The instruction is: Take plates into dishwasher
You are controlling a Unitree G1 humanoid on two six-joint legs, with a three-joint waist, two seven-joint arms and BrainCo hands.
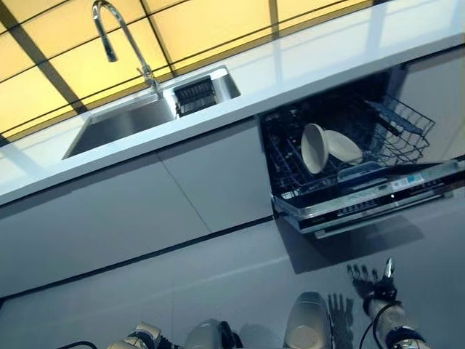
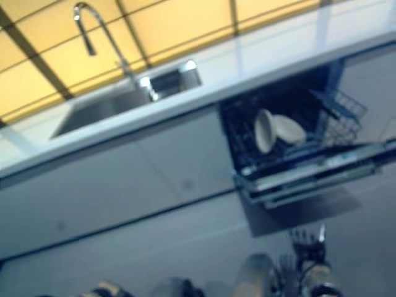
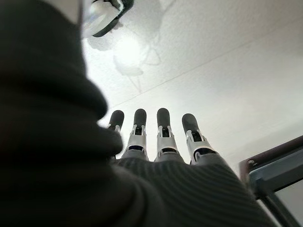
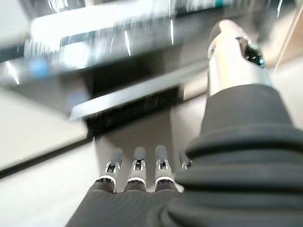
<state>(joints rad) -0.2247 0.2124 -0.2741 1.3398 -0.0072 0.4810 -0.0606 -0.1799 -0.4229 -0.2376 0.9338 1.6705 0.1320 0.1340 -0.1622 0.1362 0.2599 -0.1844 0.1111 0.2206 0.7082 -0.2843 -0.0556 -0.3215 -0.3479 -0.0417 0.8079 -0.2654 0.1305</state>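
We see the right robot hand point(image 1: 372, 280) low before the open dishwasher point(image 1: 363, 200), fingers straight and spread, holding nothing. The left robot hand point(image 3: 156, 137) shows in its wrist view, fingers straight, empty, above the floor point(image 3: 227, 71). Two plates point(image 1: 327, 147) stand tilted in the rack point(image 1: 399, 127). On the counter point(image 1: 305, 62), a sink point(image 1: 123, 123) and faucet point(image 1: 120, 36).

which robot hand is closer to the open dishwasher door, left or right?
Right. The right robot hand hangs open just below the dishwasher door. The left robot hand, open, shows in its wrist view, facing bare floor.
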